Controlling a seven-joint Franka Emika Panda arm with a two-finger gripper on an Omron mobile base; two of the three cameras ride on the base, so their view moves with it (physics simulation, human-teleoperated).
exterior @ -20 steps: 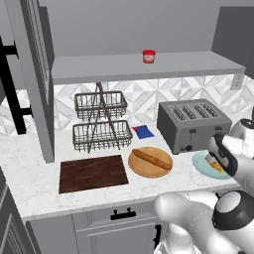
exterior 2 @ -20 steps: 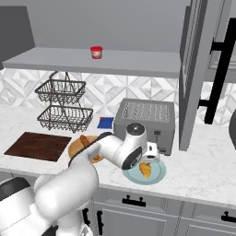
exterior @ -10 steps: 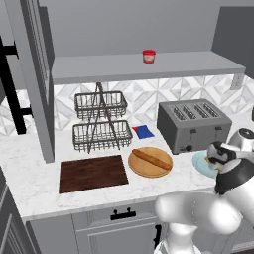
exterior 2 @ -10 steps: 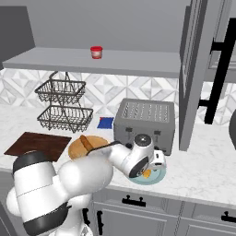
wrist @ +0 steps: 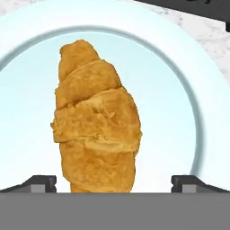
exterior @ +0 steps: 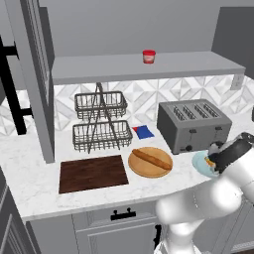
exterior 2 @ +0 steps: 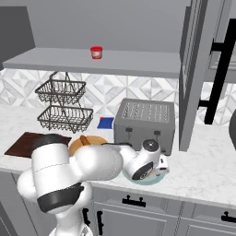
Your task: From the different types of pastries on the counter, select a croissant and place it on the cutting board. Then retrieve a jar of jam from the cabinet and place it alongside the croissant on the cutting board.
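Observation:
The croissant, golden and tapered, lies on a pale blue plate on the counter, in front of the toaster. My gripper hangs just above it, open, one fingertip to each side of the pastry's near end and apart from it. From the base, the hand covers the plate and most of the croissant. The dark cutting board lies bare at the left. The red jar of jam stands on the cabinet shelf.
A round tan board carrying a long brown roll sits between the cutting board and the plate. Behind them stand a silver toaster, a two-tier wire basket and a flat blue square. A tall cabinet door hangs open at the right.
The arm has folded lower and the hand has come down closer over the plate and croissant. The jaws stayed open. Nothing else moved.

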